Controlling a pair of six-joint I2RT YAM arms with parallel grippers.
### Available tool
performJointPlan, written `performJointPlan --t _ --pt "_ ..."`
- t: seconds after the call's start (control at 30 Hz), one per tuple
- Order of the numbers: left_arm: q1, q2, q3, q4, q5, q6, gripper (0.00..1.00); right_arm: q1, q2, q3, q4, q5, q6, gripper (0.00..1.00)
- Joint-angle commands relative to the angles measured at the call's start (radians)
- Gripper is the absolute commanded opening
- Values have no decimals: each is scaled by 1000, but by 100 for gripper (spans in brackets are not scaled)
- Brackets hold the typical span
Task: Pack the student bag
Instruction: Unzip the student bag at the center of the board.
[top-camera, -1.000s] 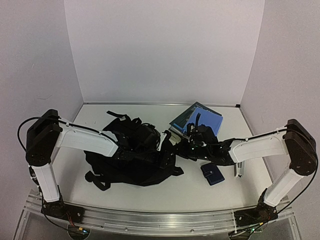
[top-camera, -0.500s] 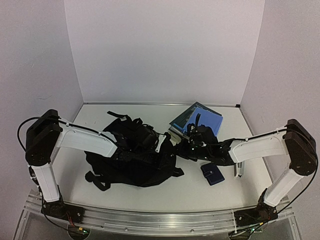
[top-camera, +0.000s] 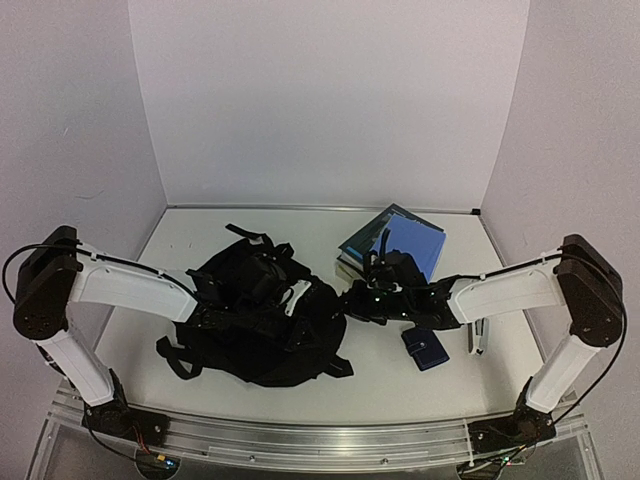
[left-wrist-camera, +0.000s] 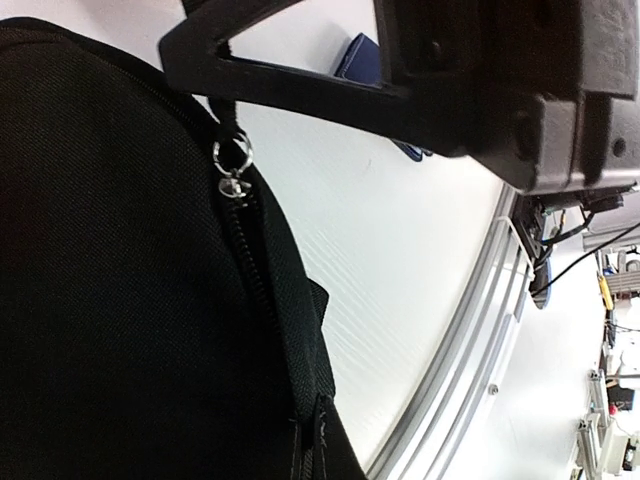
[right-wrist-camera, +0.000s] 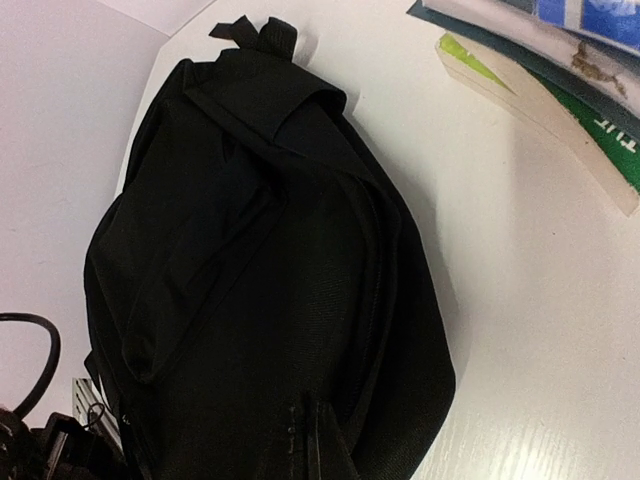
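Note:
The student bag (top-camera: 262, 322), a big black fabric backpack, lies on the table between my two arms, and its straps trail off to the left. My left gripper (top-camera: 220, 310) is on the bag's right half, shut on a fold of its fabric (left-wrist-camera: 322, 425). A metal zipper pull (left-wrist-camera: 232, 178) hangs on the seam just ahead of it. At the bag's right edge my right gripper (top-camera: 346, 302) is shut on the fabric too (right-wrist-camera: 322, 440). In the right wrist view the bag (right-wrist-camera: 260, 260) looks zipped and bulging.
A stack of books (top-camera: 395, 245) lies behind the right arm, also in the right wrist view (right-wrist-camera: 560, 90). A small dark-blue wallet (top-camera: 425, 348) and a slim white-and-metal object (top-camera: 477, 338) sit at the front right. The aluminium rail (top-camera: 300, 435) edges the table's front.
My left gripper has shut on the bag and pulled back to the left, dragging the bag leftward. My right arm has barely moved and still holds the bag's right edge.

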Motion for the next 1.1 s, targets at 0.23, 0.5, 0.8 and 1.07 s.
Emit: performJointPlan --t 0.23,0.5,0.8,1.07 --pt "-22 -96 -82 -247 121 35 0 -51 58 88 32 129 -21 0" --pt "-23 -138 -109 -277 147 47 0 -73 77 109 32 152 -60 0" --pt "-27 -150 -109 -319 169 61 0 -90 148 203 37 159 -123 0" --pt "-34 -153 -118 -343 184 71 0 -98 246 289 49 146 -178 0"
